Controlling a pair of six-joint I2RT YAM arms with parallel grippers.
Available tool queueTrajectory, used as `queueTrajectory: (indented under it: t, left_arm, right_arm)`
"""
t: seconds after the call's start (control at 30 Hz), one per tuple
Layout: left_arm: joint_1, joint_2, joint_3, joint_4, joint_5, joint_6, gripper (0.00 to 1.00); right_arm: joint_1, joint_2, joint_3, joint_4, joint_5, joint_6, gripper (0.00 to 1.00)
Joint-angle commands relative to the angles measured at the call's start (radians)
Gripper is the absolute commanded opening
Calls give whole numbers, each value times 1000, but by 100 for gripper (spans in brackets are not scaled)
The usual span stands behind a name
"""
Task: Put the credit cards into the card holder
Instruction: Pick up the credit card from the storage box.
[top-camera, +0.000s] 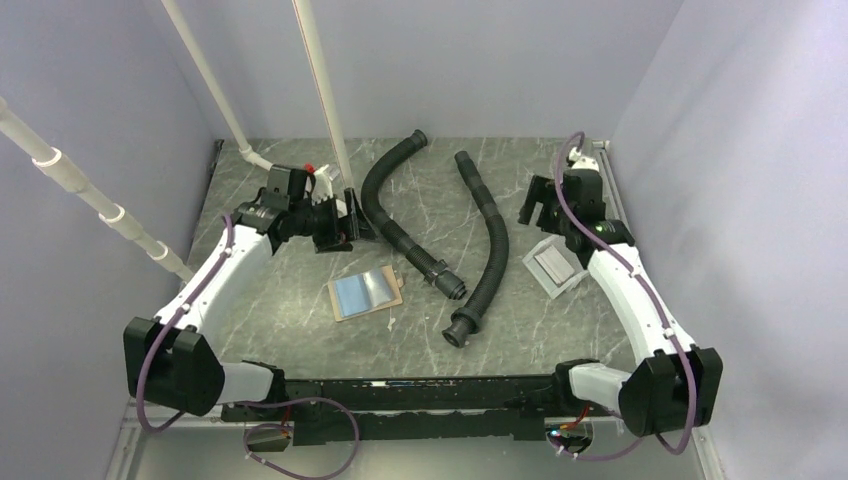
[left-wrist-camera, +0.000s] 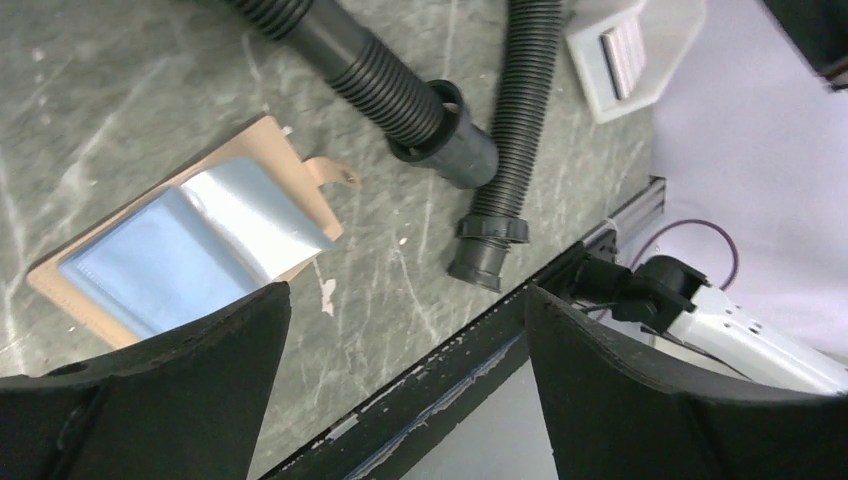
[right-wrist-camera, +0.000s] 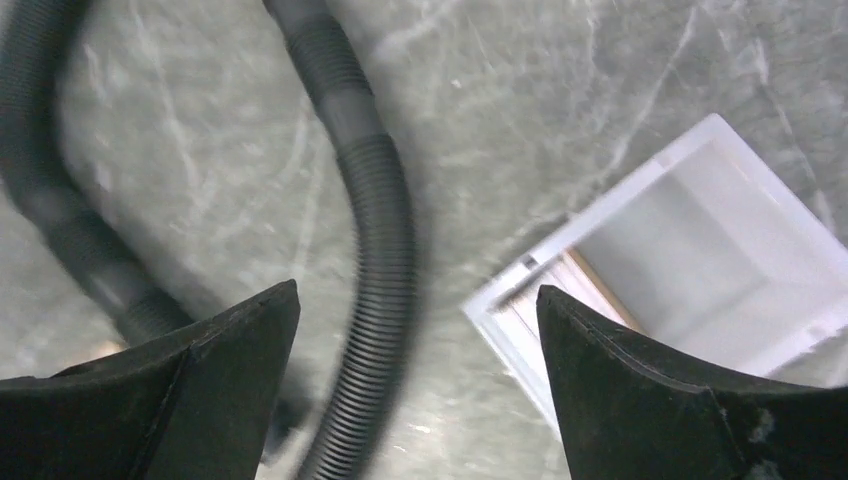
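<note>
The left tool (left-wrist-camera: 407, 295) is spread wide with nothing between its fingers. It hangs above the far left of the worktop (top-camera: 420, 335), tilted so its camera looks down toward the near middle. That aim suits the card holder (left-wrist-camera: 190, 245), which lies on the left arm's side, left of centre. It is folded open with its inner side up, showing a pale blue, glossy lining framed by tan edges. Its snap tab (left-wrist-camera: 335, 172) sticks out toward the right. Lying open and flat, its slots are exposed, and I judge that the left arm is placed to pin or steady it while a card goes in.

The right tool (right-wrist-camera: 418, 290) is also wide open and empty. It hovers at the far right, over the strip of worktop between the right hose (right-wrist-camera: 380, 230) and the white tray (right-wrist-camera: 700, 240). The credit cards (top-camera: 552, 264) sit together inside that tray, well apart from the holder. Only pale, striped faces and stacked edges show, so I cannot tell their colours or count. Being on the right arm's side, they are most likely that arm's to fetch. The tray's raised wall probably rules out sliding one off, so a card would need lifting by an edge.

A second black hose (top-camera: 395, 225) curves down the middle, its end near the snap tab but not touching it. Both hoses lie between tray and holder, so a carried card would have to pass above them.
</note>
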Motion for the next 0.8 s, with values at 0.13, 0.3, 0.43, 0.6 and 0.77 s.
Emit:
queueTrajectory:
  t: [0.13,0.3,0.43,0.6,0.77]
  left_arm:
    - [-20,74,96,-30,128,152,96]
    - [-19,70,66,-33,81,204,96]
    - [-18,69,66,-84,-33,243,96]
    - [-19,34,52,-67,-31,251,97]
    - [-19,27,59,-78,-34,261,97]
  right_arm:
    - [-51,-157,-126,60,-90,-613,92]
    - [-291,-30,-48,-142,-333,-839,92]
    - [-380,-24,-78,-79,-420,-839,99]
    - [-403,98,-12,-142,-586,-915,100]
    - [-411,217,61,-227,-620,-1008,100]
